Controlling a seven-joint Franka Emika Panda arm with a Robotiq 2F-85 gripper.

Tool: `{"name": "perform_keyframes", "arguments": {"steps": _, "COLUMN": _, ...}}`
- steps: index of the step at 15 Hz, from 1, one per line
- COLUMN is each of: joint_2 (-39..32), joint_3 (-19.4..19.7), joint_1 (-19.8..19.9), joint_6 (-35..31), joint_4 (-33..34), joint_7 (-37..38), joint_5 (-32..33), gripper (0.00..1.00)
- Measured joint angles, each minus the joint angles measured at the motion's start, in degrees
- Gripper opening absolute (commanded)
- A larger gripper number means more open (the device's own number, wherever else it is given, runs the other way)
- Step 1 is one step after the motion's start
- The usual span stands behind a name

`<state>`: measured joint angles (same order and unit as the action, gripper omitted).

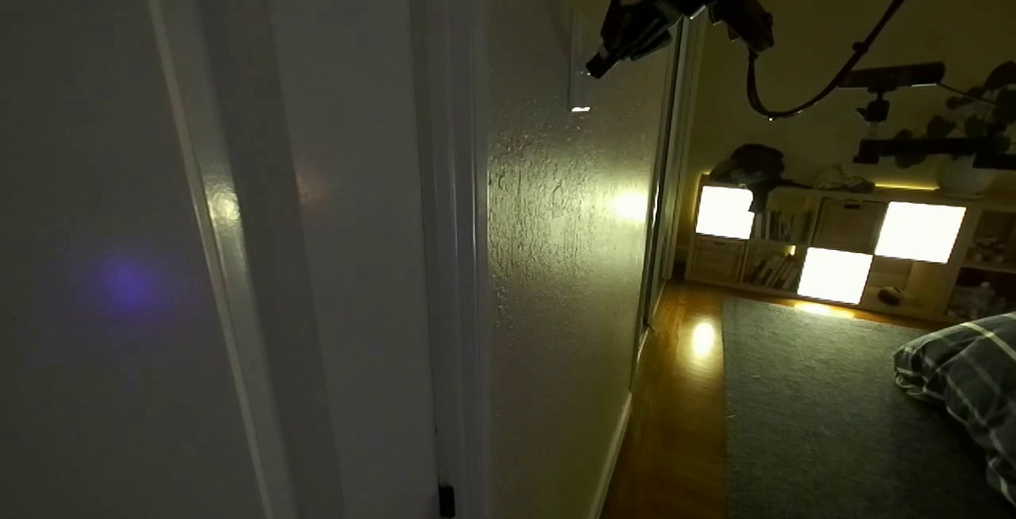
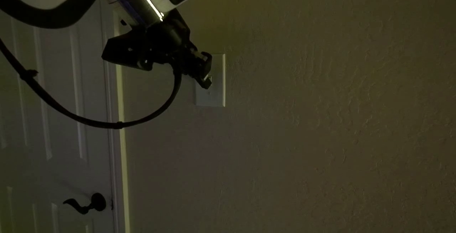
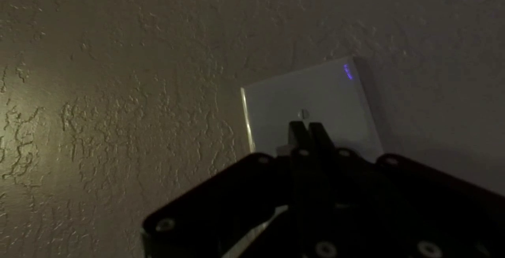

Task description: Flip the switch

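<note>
The switch is a pale upright plate on the textured wall. It shows in both exterior views (image 1: 580, 94) (image 2: 217, 97) and in the wrist view (image 3: 331, 96), where it looks tilted and a screw shows on it. My gripper, in both exterior views (image 1: 597, 67) (image 2: 206, 84) and in the wrist view (image 3: 306, 124), has its fingertips in front of the plate's middle, just below the screw in the picture. The two fingers are together with only a thin gap and nothing seen between them. The toggle is mostly hidden by the fingers. I cannot tell whether the tips touch it.
A cable (image 2: 85, 120) hangs in a loop from the arm. A white door with a dark handle (image 2: 98, 201) stands beside the wall. Farther back are a lit shelf (image 1: 849, 225), a rug (image 1: 802, 408) and a plaid-covered bed (image 1: 968, 384). The room is dim.
</note>
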<state>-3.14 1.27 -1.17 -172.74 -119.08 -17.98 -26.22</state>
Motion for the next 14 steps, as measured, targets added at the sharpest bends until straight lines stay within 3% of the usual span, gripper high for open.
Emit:
{"name": "perform_keyframes", "arguments": {"steps": 2, "joint_2": 0.3, "joint_3": 0.9, "joint_1": 0.3, "joint_6": 1.3, "joint_4": -1.0, "joint_7": 3.7, "joint_5": 5.8, "gripper": 0.06}}
{"name": "perform_keyframes", "arguments": {"steps": 5, "joint_2": 0.3, "joint_3": 4.8, "joint_1": 0.5, "joint_6": 7.1, "joint_4": -3.9, "joint_7": 12.0, "joint_5": 20.8, "gripper": 0.06}}
{"name": "perform_keyframes", "arguments": {"steps": 8, "joint_2": 0.9, "joint_3": 6.9, "joint_1": 0.5, "joint_6": 16.6, "joint_4": -4.5, "joint_7": 20.7, "joint_5": 35.0, "gripper": 0.06}}
{"name": "perform_keyframes", "arguments": {"steps": 10, "joint_2": 2.0, "joint_3": 5.9, "joint_1": 0.5, "joint_6": 24.9, "joint_4": -4.4, "joint_7": 24.0, "joint_5": 39.6, "gripper": 0.07}}
{"name": "perform_keyframes", "arguments": {"steps": 12, "joint_2": 3.2, "joint_3": 4.0, "joint_1": 0.4, "joint_6": 32.7, "joint_4": -4.3, "joint_7": 25.2, "joint_5": 41.0, "gripper": 0.23}}
{"name": "perform_keyframes", "arguments": {"steps": 13, "joint_2": 3.7, "joint_3": 3.1, "joint_1": 0.4, "joint_6": 36.1, "joint_4": -4.3, "joint_7": 25.3, "joint_5": 41.0, "gripper": 0.39}}
{"name": "perform_keyframes", "arguments": {"steps": 14, "joint_2": 4.2, "joint_3": 2.2, "joint_1": 0.4, "joint_6": 39.2, "joint_4": -4.3, "joint_7": 25.4, "joint_5": 41.0, "gripper": 0.44}}
